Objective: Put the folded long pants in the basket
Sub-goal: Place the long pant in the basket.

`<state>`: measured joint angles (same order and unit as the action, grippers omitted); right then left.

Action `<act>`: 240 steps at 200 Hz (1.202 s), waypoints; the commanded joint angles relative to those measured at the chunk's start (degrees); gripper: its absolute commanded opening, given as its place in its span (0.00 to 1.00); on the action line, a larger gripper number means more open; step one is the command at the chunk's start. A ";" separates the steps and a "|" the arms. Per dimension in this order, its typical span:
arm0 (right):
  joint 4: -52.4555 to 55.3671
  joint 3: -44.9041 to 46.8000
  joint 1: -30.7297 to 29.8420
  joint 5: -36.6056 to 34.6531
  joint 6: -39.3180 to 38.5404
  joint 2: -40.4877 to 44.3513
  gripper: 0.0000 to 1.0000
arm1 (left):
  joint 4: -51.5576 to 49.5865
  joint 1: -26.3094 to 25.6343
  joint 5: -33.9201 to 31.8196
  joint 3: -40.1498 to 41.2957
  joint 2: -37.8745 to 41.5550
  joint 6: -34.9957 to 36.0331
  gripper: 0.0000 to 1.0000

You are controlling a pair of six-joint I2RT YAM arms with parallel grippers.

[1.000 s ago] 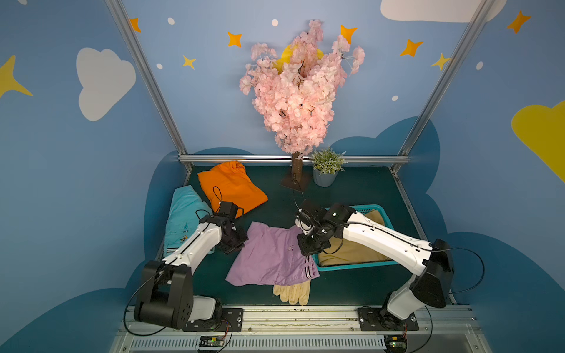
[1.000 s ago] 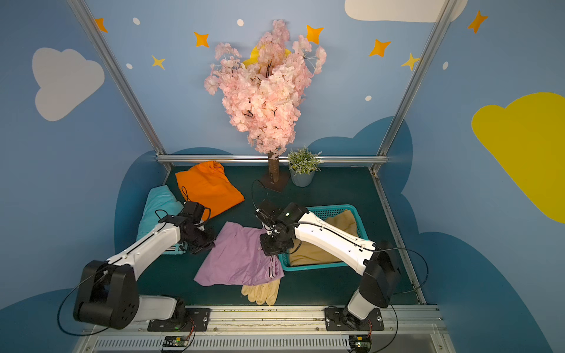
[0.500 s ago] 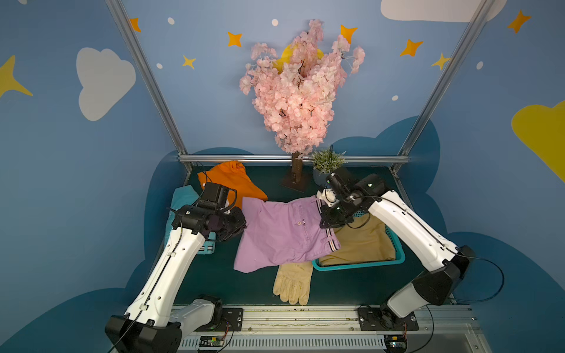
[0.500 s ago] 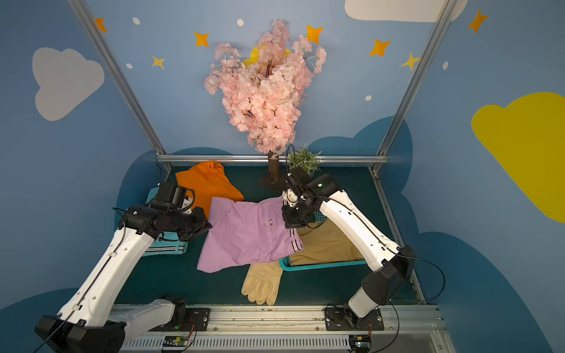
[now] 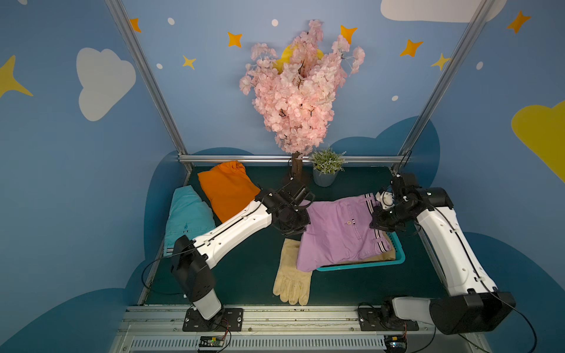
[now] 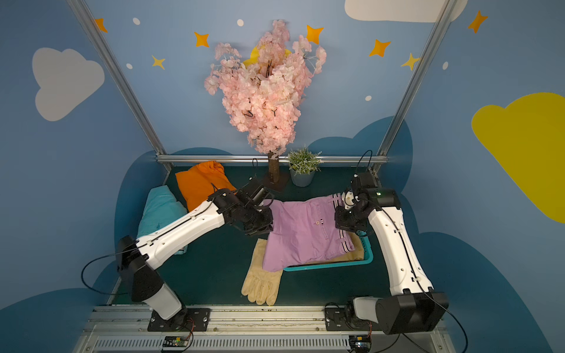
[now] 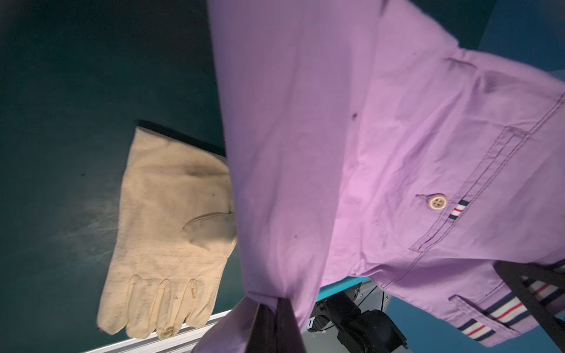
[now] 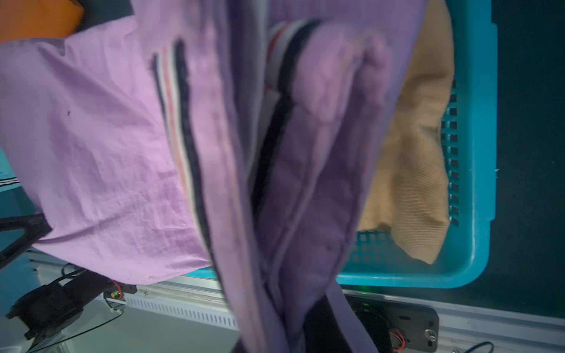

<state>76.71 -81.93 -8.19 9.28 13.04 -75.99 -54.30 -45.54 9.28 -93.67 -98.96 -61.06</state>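
The lilac folded long pants (image 5: 342, 232) hang spread between both grippers, over most of the teal basket (image 5: 360, 266). My left gripper (image 5: 301, 218) is shut on their left edge, which shows as pinched cloth in the left wrist view (image 7: 276, 324). At the striped waistband edge my right gripper (image 5: 380, 220) is shut on the cloth; folds cover its fingers in the right wrist view. Tan pants (image 8: 412, 152) lie in the basket (image 8: 477, 152). Orange pants (image 5: 226, 189) and turquoise pants (image 5: 186, 214) lie on the table at the back left.
A cream work glove (image 5: 292, 275) lies on the green table just left of the basket, partly under the hanging cloth. A pink blossom tree (image 5: 296, 165) and a grey plant pot (image 5: 325, 175) stand at the back. Metal rails run along the front edge.
Both arms have lifted the lilac pants off the table and carried them right, over the basket. The glove that they partly covered now shows almost whole.
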 commanded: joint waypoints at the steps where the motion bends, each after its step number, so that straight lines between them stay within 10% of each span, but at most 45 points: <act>1: -0.32 -1.37 0.56 -5.43 -0.77 -1.47 0.00 | -1.14 -1.32 1.18 -5.63 -5.00 -0.12 0.03; 128: 7.01 -11.57 2.54 -20.22 0.14 -9.21 0.00 | -5.33 -3.06 6.95 -17.98 -14.14 1.33 0.03; 240: 10.19 -14.05 2.14 -22.09 0.98 -4.70 0.00 | -3.58 -1.34 11.61 -13.53 -9.24 2.57 0.03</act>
<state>86.67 -97.19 -5.98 -10.76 13.04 -81.41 -57.89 -47.51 19.94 -109.23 -110.52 -60.20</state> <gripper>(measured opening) 0.117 0.048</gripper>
